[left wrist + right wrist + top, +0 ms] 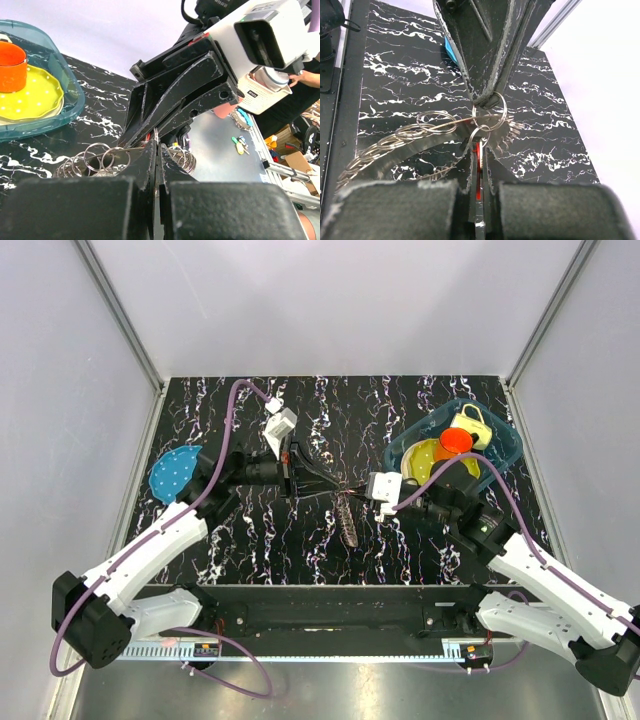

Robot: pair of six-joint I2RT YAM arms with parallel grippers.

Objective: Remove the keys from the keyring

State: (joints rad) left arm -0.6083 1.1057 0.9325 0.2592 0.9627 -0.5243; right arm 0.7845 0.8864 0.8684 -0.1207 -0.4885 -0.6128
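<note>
Nearest the right wrist camera, the right gripper point(479, 155) has its jaws drawn almost together on the thin red piece point(479, 181), which stands edge-on between the pads. Just past those tips is the keyring point(505, 111), a thin wire loop, and the left gripper point(487, 99) comes in from the opposite side with its jaws closed on the loop's far arc. The two pairs of tips nearly meet. The keys point(415, 142) trail from the ring as a toothed grey band with smaller loops along it. The band sweeps away to one side of the right jaws and back toward that camera. I cannot tell whether its free end touches the black marbled table point(250, 540). From above, the bunch sags on the near side of the gap between the two sets of jaws. Farther off, beyond and outboard of the right jaws, a teal tray point(510, 445) holds a yellow plate point(425, 458), an orange cup point(455, 441) on the plate and a pale yellow cup point(470, 424) behind it. A blue disc point(175, 472) lies well apart, outboard of the left jaws.
</note>
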